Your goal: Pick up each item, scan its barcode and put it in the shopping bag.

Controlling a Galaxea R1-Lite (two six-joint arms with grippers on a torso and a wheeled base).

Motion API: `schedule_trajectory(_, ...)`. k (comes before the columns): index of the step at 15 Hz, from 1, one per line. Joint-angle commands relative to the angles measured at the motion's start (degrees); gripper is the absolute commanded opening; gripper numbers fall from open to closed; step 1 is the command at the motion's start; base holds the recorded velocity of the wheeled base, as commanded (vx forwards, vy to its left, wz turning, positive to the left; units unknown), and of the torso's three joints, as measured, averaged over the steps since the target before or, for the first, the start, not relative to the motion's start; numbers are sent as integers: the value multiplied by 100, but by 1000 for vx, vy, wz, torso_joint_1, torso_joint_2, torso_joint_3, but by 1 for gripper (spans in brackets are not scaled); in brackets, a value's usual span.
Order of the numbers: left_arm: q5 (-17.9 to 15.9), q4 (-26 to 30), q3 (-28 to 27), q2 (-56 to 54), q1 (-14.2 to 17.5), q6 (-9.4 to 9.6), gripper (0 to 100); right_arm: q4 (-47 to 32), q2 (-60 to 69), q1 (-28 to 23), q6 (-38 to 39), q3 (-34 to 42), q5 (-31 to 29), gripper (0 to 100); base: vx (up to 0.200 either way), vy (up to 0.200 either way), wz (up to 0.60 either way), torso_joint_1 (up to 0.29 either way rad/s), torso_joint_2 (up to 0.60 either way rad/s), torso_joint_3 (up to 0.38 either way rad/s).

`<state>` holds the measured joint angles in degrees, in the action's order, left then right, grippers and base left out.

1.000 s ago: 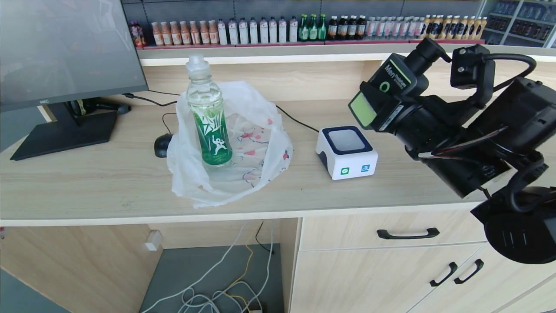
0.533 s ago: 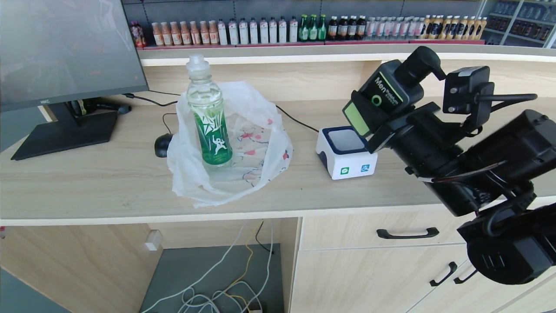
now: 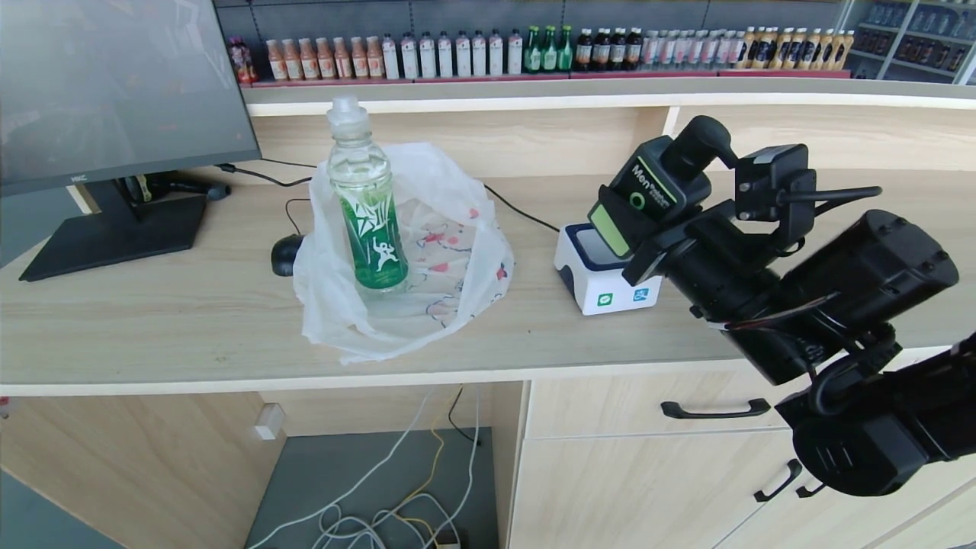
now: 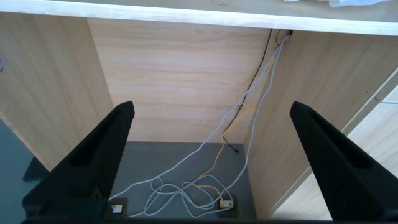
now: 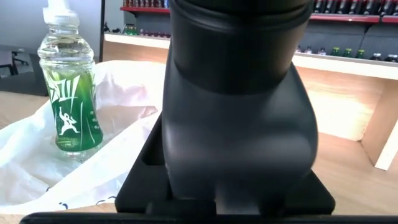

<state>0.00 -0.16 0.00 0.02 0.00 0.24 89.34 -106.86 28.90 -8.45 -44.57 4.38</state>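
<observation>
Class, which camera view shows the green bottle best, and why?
Head view: the green bottle stands whole and upright in the shopping bag. Right wrist view clips its cap; left wrist view looks under the counter.

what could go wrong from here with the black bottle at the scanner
1. The black bottle, held tilted in the right gripper, appears close over the scanner; going lower might knock the scanner.
2. The green drink bottle stands upright in the shopping bag; putting the black one in beside it could topple it.
</observation>
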Motion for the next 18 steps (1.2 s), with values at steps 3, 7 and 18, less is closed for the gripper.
schedule_trajectory(3,0,-2,0,-2,0,-7,100,4,-63,-8,36,18,2,0,0,200,0,4,2,1)
schedule_trajectory(7,0,-2,0,-2,0,-33,100,13,-89,-8,45,27,2,0,0,200,0,6,5,1)
schedule_trajectory(18,0,-2,0,-2,0,-7,100,-181,139,10,203,45,-209,0,0,55,0,1,1,1)
